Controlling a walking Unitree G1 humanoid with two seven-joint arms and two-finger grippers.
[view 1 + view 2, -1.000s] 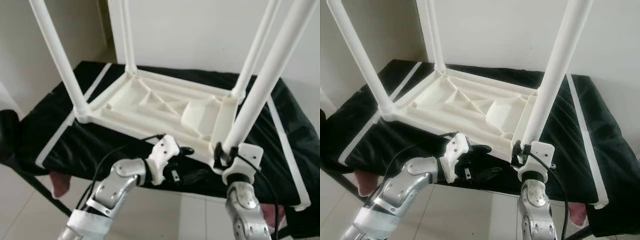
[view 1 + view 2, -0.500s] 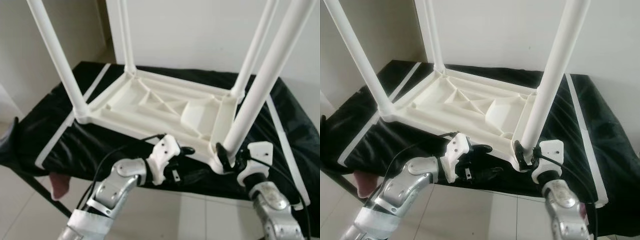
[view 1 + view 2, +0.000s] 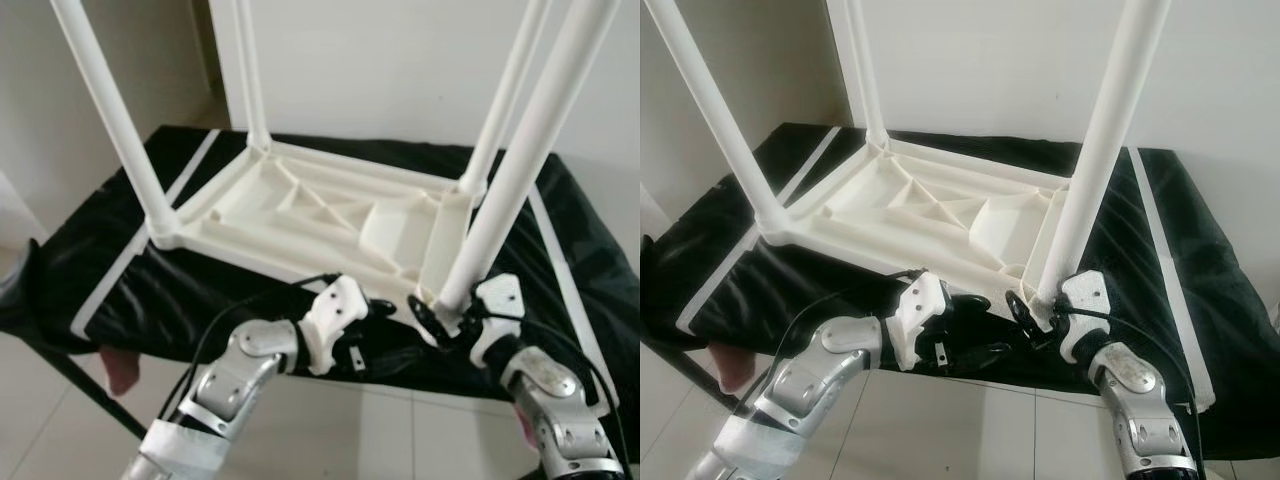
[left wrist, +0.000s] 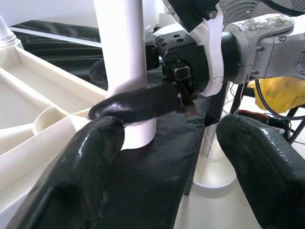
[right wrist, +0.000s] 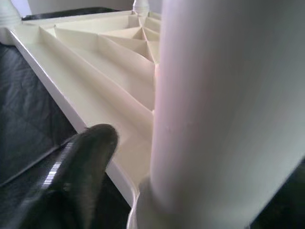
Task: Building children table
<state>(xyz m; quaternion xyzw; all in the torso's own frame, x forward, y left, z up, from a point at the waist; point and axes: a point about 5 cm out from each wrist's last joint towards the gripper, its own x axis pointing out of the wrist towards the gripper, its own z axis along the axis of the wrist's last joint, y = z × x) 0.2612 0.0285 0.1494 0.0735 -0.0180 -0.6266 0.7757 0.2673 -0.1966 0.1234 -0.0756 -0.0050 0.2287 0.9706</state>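
A white plastic children's table lies upside down on a black-covered surface, its four legs pointing up. My right gripper comes in from the right and is open around the base of the near right leg. In the left wrist view one of its fingers curves across the front of that leg. The right wrist view has the leg close up beside one finger. My left gripper hovers open at the table's front edge, just left of that leg and pointing at it, with nothing in it.
The black cover has white strips along its edges and drops to a white tiled floor in front. A white wall stands behind. A pinkish thing lies under the left side. Something yellow sits behind the right arm.
My right forearm has swung from under the leg out to the right, the wrist turning round the leg's base while staying near it. The left gripper has barely shifted.
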